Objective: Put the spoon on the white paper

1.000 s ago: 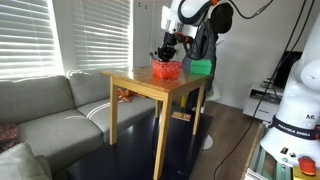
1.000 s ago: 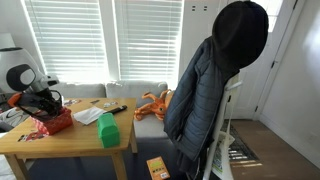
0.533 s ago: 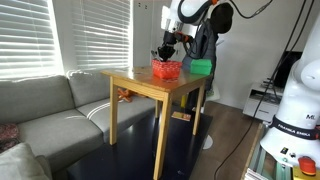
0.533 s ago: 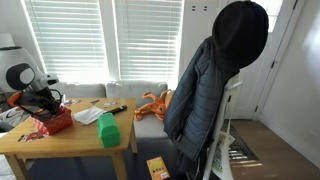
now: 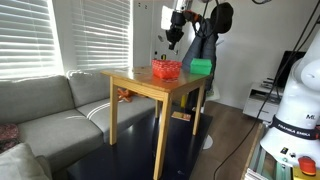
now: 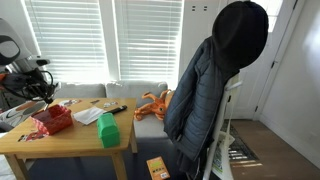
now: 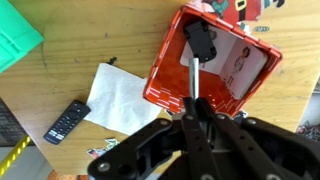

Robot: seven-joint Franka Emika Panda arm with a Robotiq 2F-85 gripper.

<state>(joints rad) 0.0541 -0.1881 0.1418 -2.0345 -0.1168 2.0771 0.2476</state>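
Note:
My gripper is shut on the grey handle of a spoon. It holds the spoon hanging above the red basket. The white paper lies flat on the wooden table, just beside the basket. In both exterior views the gripper is raised well above the basket. The paper also shows in an exterior view. The spoon is too small to make out in the exterior views.
A black remote lies next to the paper. A green box stands on the table beyond the paper. The basket holds a white card. A sofa and a coat on a stand are nearby.
The gripper has risen from inside the red basket to well above it, taking the spoon up with it.

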